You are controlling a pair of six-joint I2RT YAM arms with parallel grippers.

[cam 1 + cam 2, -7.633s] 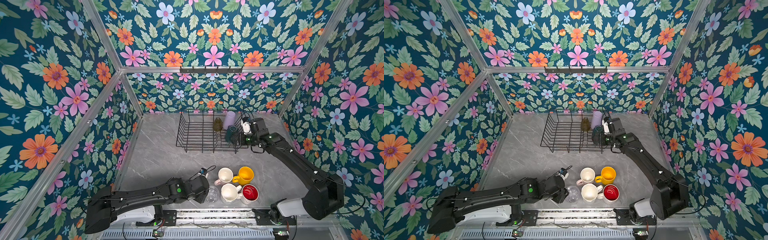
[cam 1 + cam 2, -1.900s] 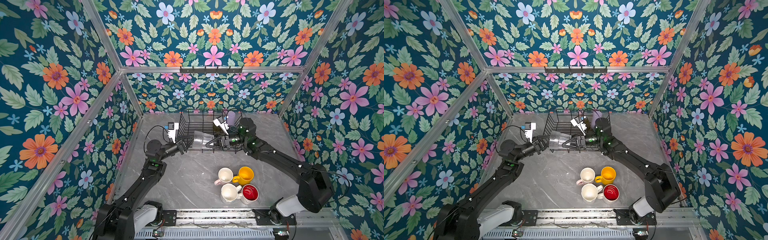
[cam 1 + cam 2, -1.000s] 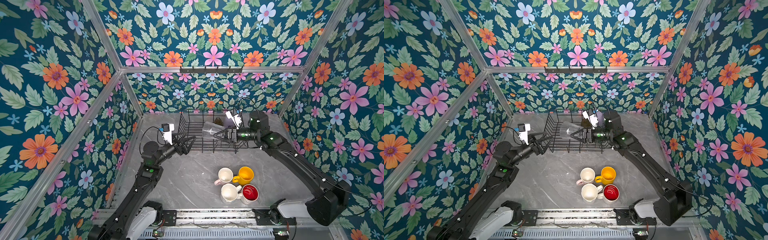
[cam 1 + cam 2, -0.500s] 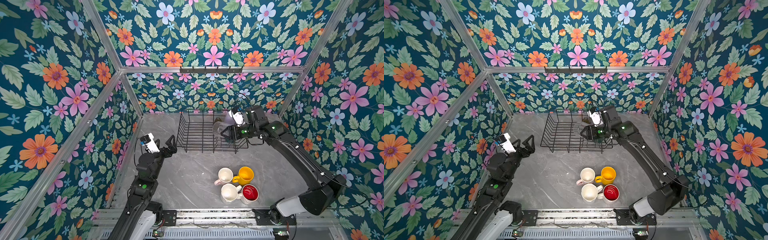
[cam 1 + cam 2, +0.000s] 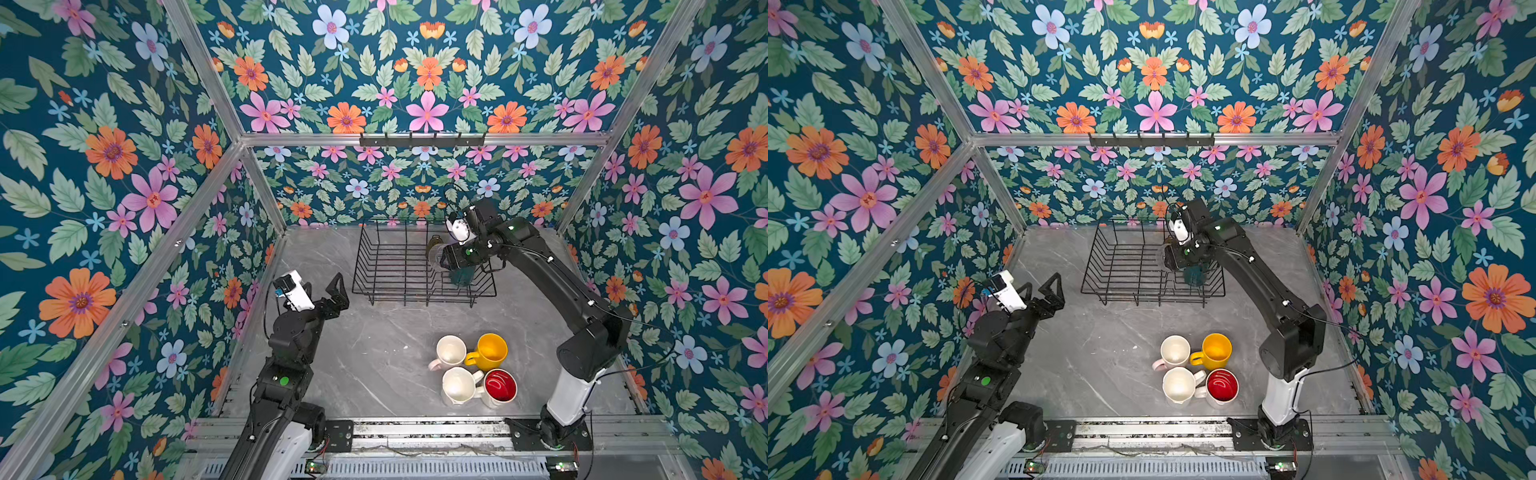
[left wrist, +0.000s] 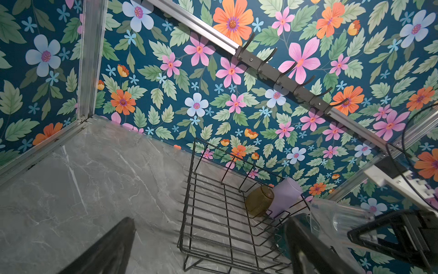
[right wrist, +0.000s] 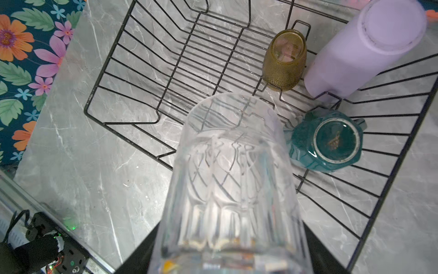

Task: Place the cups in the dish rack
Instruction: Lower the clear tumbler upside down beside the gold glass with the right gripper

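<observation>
My right gripper [image 5: 441, 258] is shut on the clear glass [image 7: 232, 178], which hangs above the right half of the black wire dish rack [image 5: 386, 270] with its far end toward the wires. Upside down in the rack are an olive-brown glass [image 7: 284, 61], a lilac tumbler [image 7: 369, 47] and a dark teal mug [image 7: 327, 142]. On the table near the front sit a pale pink mug [image 5: 451, 351], a yellow mug [image 5: 490, 351], a white faceted mug [image 5: 459, 384] and a red-lined white mug [image 5: 500, 384]. My left gripper [image 5: 324, 293] is open and empty, left of the rack.
A black hook rail [image 5: 422, 140] runs along the back wall above the rack. Flowered walls and aluminium posts [image 5: 266, 187] close in the grey marble table [image 5: 374, 357]. A metal rail [image 5: 415, 432] carries both arm bases at the front edge.
My left arm has drawn back from the rack to the left, its gripper open. My right gripper has swung the clear glass from lying sideways to pointing down over the rack's right part.
</observation>
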